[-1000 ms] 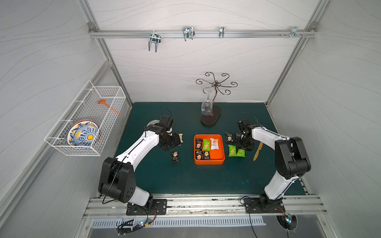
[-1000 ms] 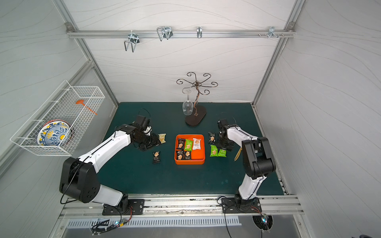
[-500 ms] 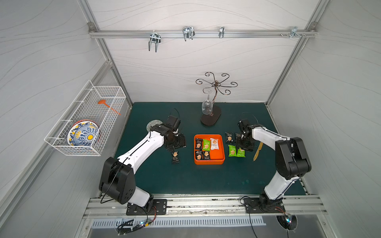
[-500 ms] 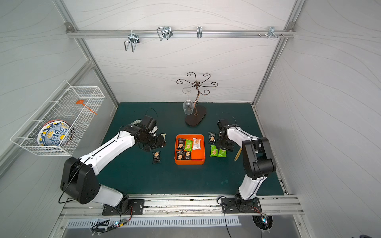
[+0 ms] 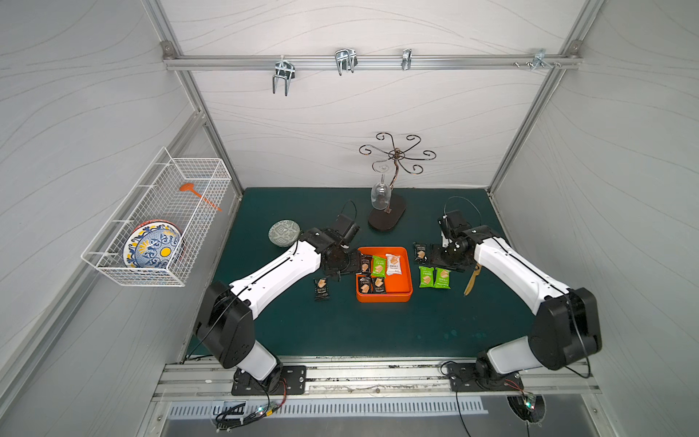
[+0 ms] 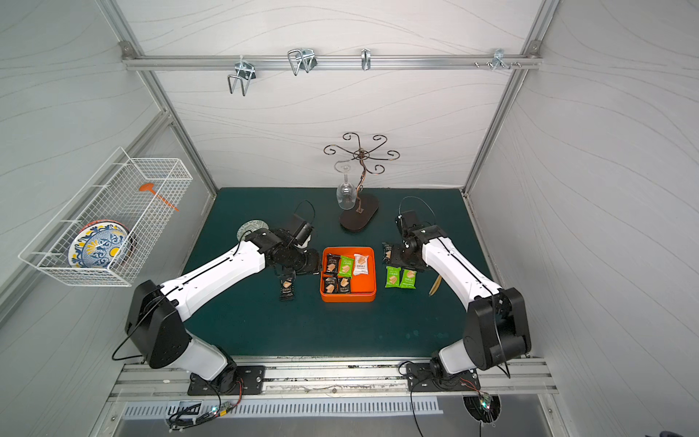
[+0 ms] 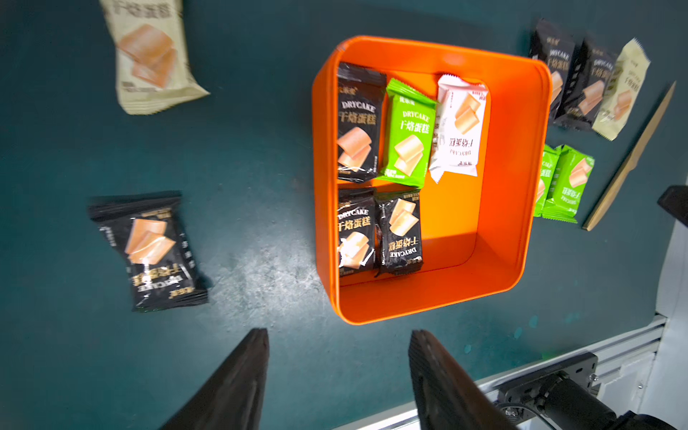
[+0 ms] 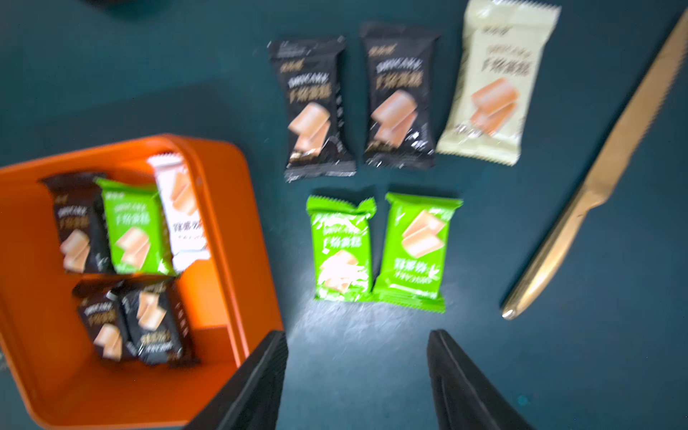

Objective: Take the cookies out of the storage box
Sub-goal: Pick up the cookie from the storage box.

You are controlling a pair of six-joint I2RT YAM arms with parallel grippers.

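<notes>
Dark green tabletop in a white-walled cell. Orange storage box (image 5: pixel 384 298) sits mid-table w/ five cookies (image 7: pixel 407 134) inside; more lie outside on both sides. Both spread, empty: left gripper (image 7: pixel 338 335), right gripper (image 8: pixel 357 335). Risk: packets touch, so jaws may pinch two or snag the box wall. Labels: "DRYCAKE", 干烙蛋糕.

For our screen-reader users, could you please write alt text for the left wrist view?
An orange storage box holds five cookie packets: three black, one green, one white. The left pincer hovers open and empty near it.

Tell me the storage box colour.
The storage box is bright orange, clearest in the left wrist view.
</notes>
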